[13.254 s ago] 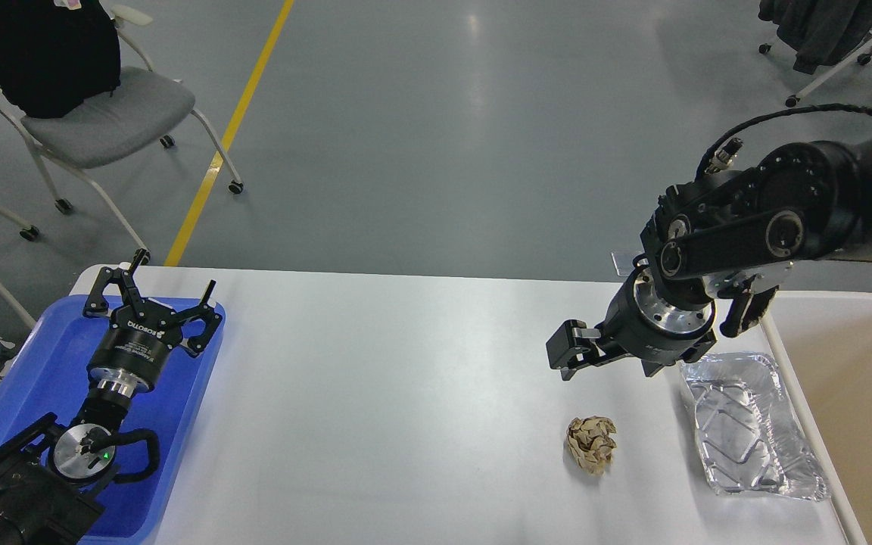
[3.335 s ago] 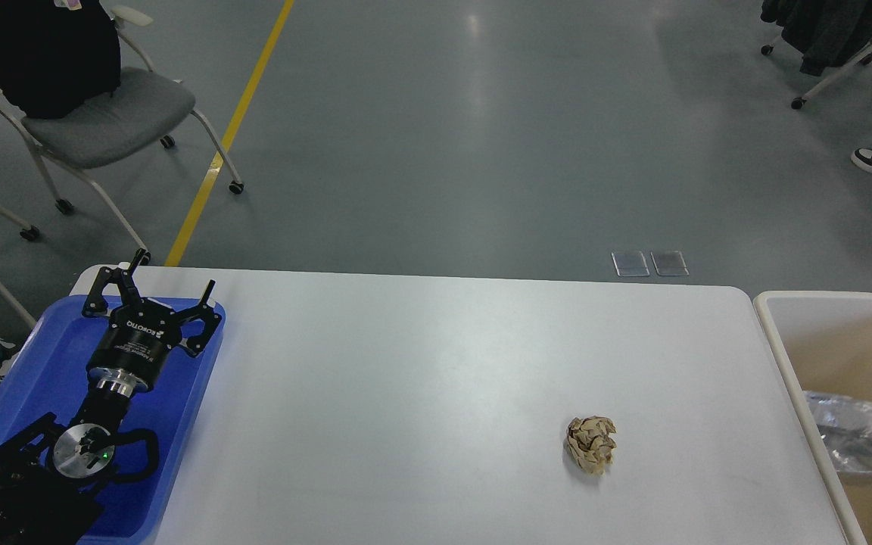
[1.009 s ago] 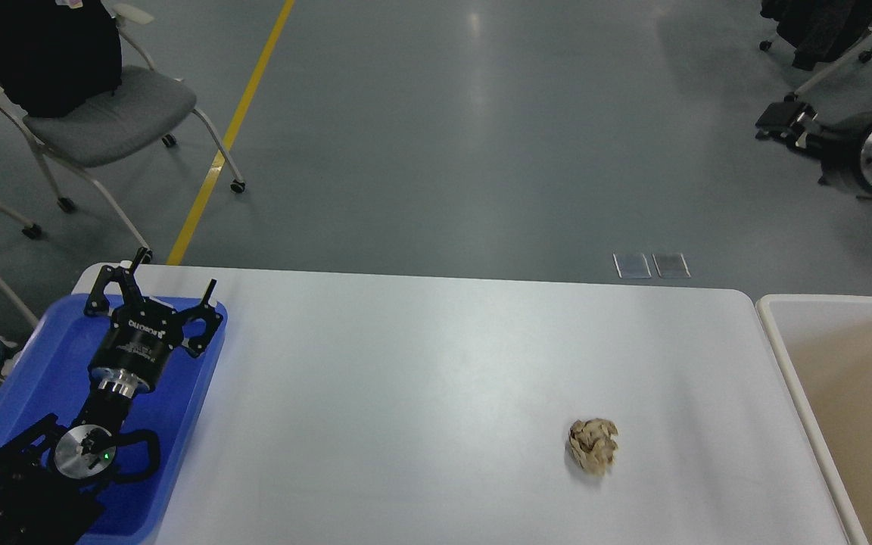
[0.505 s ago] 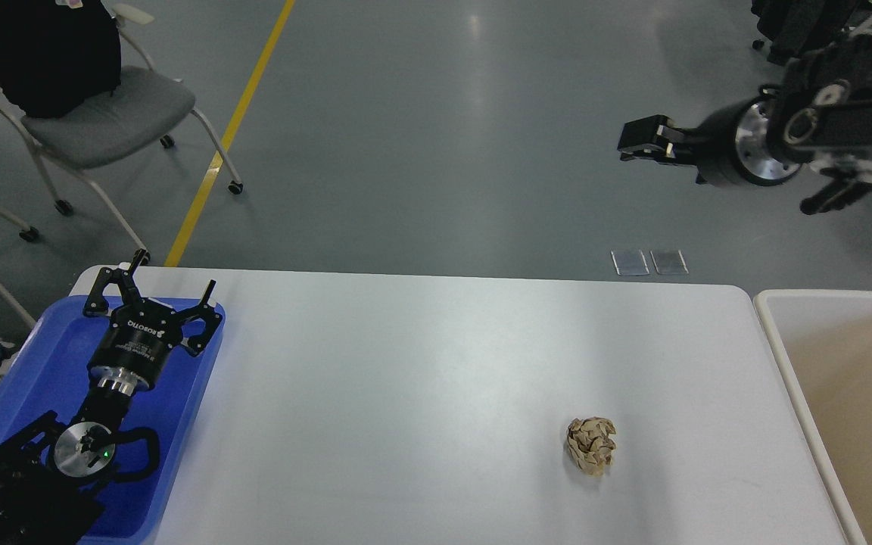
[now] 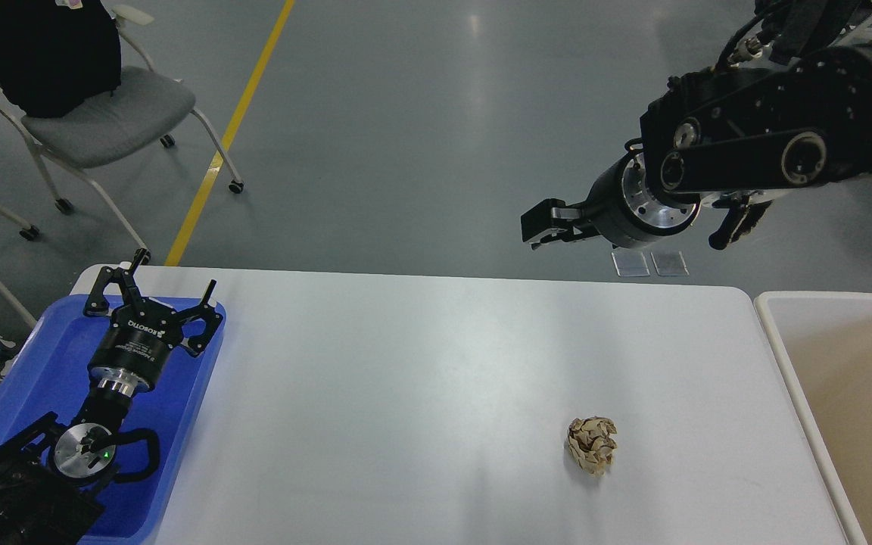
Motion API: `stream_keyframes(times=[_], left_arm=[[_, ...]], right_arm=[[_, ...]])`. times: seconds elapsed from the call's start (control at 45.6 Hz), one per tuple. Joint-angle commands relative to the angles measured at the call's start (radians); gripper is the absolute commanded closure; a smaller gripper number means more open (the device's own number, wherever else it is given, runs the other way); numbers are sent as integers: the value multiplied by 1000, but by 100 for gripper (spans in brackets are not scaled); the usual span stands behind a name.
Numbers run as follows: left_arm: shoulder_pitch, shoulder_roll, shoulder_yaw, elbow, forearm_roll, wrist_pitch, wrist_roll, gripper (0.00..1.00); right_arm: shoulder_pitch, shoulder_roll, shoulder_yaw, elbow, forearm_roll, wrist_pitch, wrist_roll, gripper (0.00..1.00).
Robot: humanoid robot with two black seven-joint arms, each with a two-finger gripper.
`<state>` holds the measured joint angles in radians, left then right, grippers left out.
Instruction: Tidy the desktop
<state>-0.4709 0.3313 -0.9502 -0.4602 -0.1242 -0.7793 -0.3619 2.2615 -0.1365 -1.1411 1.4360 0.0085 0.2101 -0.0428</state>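
The white desktop (image 5: 421, 378) holds one crumpled brown paper ball (image 5: 592, 445) at its front right. My right gripper (image 5: 538, 227) hangs in the air above the table's far edge, well behind and above the ball. Its fingers point left, stand wide open and hold nothing. My left gripper (image 5: 163, 284) is open and empty over the far end of the blue tray (image 5: 35, 363) at the table's left.
A beige open bin (image 5: 867, 409) with a cream rim stands against the table's right edge. Its visible part shows nothing inside. A grey wheeled chair (image 5: 95, 113) stands on the floor at the back left, beside a yellow floor line (image 5: 232, 129).
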Motion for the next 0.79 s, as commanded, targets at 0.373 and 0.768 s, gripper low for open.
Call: stream_keyframes(times=[0.373, 0.768], left_arm=[[3, 2, -5, 0, 0, 0, 0, 1], [5, 2, -7, 0, 0, 2, 0, 1]], right_arm=[[-11, 32, -69, 33, -19, 273, -3, 0], [15, 26, -123, 95, -31, 301, -3, 0]])
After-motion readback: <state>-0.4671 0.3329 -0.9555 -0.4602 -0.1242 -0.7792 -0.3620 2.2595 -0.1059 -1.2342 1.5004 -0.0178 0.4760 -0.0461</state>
